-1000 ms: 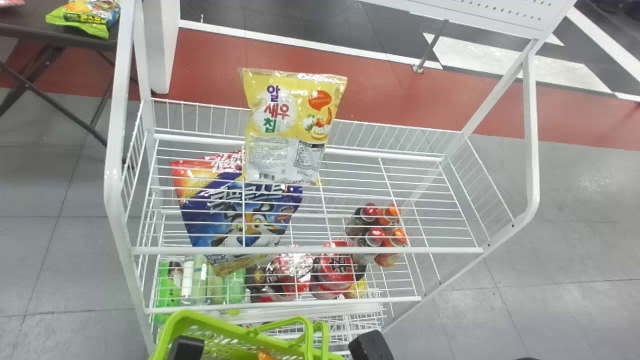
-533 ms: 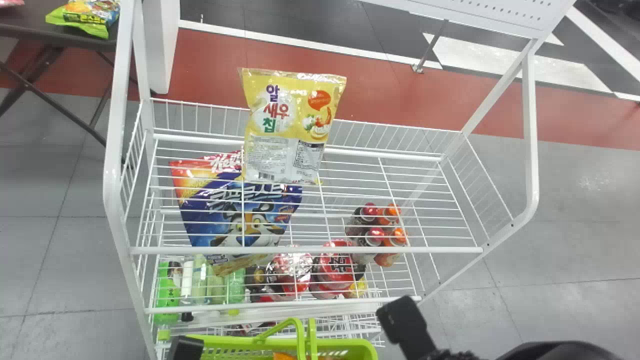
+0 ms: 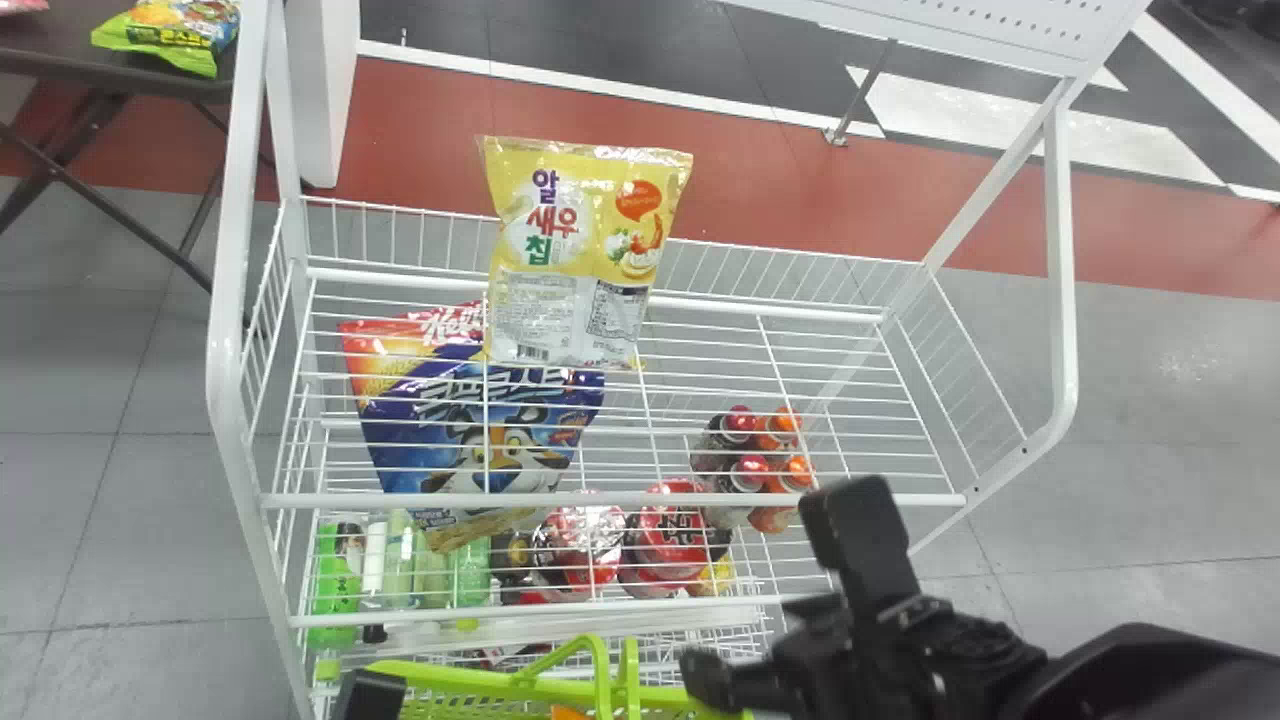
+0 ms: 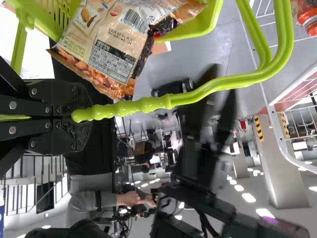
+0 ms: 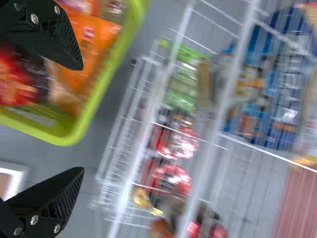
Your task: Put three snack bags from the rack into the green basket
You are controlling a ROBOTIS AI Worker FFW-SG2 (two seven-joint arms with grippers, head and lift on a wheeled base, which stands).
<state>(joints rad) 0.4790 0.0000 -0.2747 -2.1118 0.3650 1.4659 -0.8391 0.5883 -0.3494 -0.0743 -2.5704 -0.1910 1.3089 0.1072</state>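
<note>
Over the rack's front right, my right gripper point(image 3: 785, 600) stands open beside the green basket point(image 3: 470, 682). The right wrist view has the gripper point(image 5: 74, 119) with nothing between its spread fingers, and the basket point(image 5: 89, 116) holding an orange bag point(image 5: 91, 42) and others. My left gripper point(image 3: 372, 692) is at the bottom edge. In the left wrist view this gripper point(image 4: 81, 116) is shut on the basket's handle point(image 4: 223, 87), next to a snack bag point(image 4: 116, 49). A yellow snack bag point(image 3: 570, 250) leans upright on the rack's back side; a blue bag point(image 3: 490, 430) shows through wires.
The white wire rack point(image 3: 830, 310) has tall side frames. Lower down are green bottles point(image 3: 337, 580), red packs point(image 3: 675, 535) and small capped bottles point(image 3: 755, 460). Back left, a dark table point(image 3: 60, 62) bears a green snack bag point(image 3: 185, 35).
My right gripper has moved from the basket's right side up and forward in the head view, with more of its arm showing. The basket has swung level, its left rim dropping lower.
</note>
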